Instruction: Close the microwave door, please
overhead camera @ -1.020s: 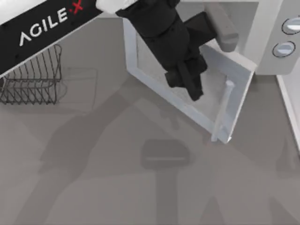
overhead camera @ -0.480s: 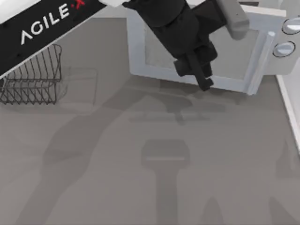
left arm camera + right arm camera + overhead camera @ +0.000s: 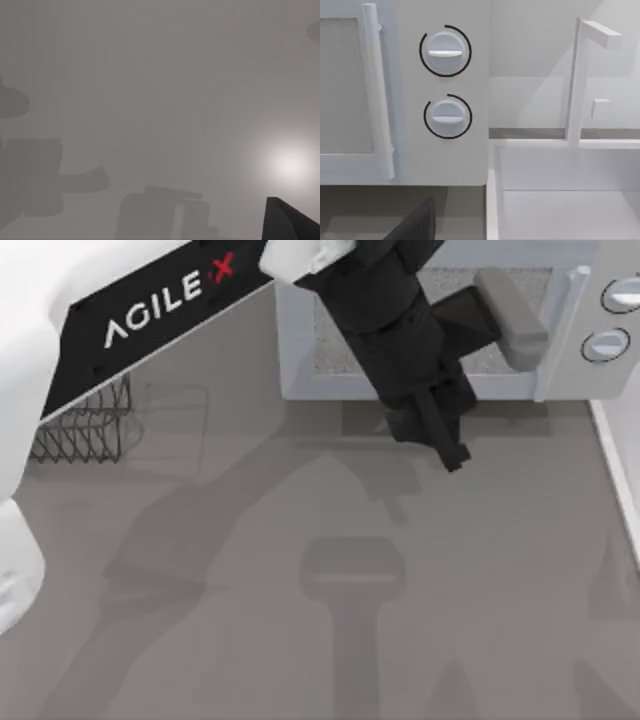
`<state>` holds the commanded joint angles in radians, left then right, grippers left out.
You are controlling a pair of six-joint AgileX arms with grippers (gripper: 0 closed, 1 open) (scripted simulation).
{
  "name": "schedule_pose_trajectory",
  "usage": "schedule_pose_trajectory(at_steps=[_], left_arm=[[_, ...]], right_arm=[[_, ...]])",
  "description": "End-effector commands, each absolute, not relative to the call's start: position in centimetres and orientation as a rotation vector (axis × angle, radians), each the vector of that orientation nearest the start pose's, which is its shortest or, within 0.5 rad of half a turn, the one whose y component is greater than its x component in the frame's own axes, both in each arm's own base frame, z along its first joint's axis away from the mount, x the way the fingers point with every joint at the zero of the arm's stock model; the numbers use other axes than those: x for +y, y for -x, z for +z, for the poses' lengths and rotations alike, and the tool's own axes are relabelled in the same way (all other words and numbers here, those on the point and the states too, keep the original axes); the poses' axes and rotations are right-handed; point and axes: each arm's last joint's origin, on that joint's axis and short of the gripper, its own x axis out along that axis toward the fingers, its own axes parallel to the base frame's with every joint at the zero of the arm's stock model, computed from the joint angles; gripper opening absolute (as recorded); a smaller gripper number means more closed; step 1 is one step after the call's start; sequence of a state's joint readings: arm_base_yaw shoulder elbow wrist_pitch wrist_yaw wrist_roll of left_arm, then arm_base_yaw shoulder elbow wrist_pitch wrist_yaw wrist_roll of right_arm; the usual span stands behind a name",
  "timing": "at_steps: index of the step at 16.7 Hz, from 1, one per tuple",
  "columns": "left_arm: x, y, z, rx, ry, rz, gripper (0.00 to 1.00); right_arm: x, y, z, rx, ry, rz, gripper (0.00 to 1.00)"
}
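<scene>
The microwave (image 3: 590,370) sits at the counter's (image 3: 300,640) far edge, right of centre — wire rack (image 3: 85,430) off to its left, sink (image 3: 560,190) just beside its right. Left gripper (image 3: 440,435) hangs in front of the microwave door (image 3: 310,370).

Top view overhead; right wrist view close — faces microwave (image 3: 405,90).

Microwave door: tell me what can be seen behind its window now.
The white microwave door sits flush against the white box microwave. Its speckled grey window shows only pale haze; the cavity's contents cannot be made out. The left gripper hangs before it.
</scene>
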<state>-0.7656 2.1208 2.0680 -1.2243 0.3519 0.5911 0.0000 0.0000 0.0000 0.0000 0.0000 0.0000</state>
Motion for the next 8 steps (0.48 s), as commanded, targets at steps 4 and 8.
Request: schedule_pose_trajectory(at_steps=[4,8], left_arm=[[-31.3,-31.6,28.8,0.962,-0.719,-1.297,0.0],[-31.0,-32.0,30.6,0.871,-0.716,-1.264,0.0]], right_arm=[[-0.1,-10.6,16.0,0.0,0.0,0.0,1.0],[-0.1,-10.6,16.0,0.0,0.0,0.0,1.0]])
